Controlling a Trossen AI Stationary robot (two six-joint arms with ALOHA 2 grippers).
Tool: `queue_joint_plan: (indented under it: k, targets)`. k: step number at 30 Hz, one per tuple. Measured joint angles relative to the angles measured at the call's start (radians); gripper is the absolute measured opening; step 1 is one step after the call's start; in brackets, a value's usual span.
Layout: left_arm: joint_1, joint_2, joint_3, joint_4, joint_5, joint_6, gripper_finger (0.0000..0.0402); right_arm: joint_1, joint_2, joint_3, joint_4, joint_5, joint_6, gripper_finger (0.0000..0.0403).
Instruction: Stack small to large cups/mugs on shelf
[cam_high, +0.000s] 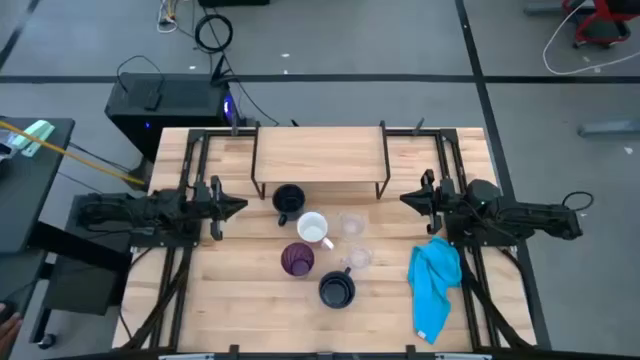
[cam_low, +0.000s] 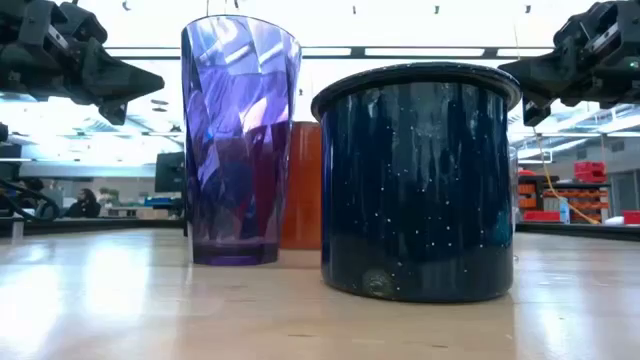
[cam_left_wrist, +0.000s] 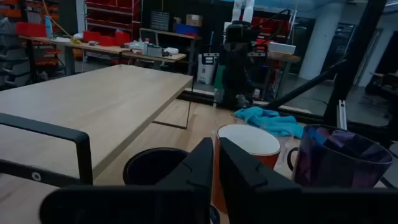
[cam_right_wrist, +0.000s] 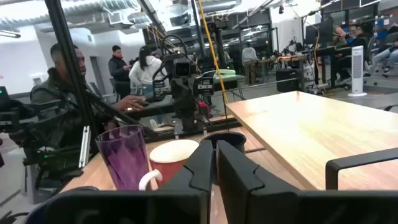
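Nothing is on the shelf (cam_high: 318, 157) yet: all six vessels stand bunched on the desk (cam_high: 220, 300) just in front of it, and that crowding is the main hazard. The purple tumbler (cam_high: 297, 260) stands just beside the white-and-orange mug (cam_high: 313, 228), with one navy mug (cam_high: 289, 199) next to the shelf's front edge and the other navy mug (cam_high: 336, 290) nearest the desk's front. Two clear glasses (cam_high: 352, 226) sit among them and are faint from above, so a finger coming down for a neighbour could easily clip one and tip it or knock it off line. The left end effector (cam_high: 238, 206) hovers at the left of the cluster with its fingers pinched nearly together, holding nothing; the right end effector (cam_high: 408, 199) mirrors it on the other side, likewise narrow and empty. Either must spread before descending, or it will push a cup rather than straddle it. The tumbler looks tall and light, likely to topple if nudged high. The shelf's black legs could catch a carried mug's handle, and nesting in the wrong size order would likely jam. The blue cloth (cam_high: 434, 285) lies by the right arm, apart from the cups.
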Motion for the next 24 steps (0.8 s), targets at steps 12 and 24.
queue_joint_plan:
  k: [12, 24]
  targets:
    - [0.000, 0.000, 0.000, 0.000, 0.000, 0.000, 0.0034, 0.000, 0.000, 0.000, 0.000, 0.000, 0.000, 0.0029]
    - [0.000, 0.000, 0.000, 0.000, 0.000, 0.000, 0.0039, 0.000, 0.000, 0.000, 0.000, 0.000, 0.000, 0.0029]
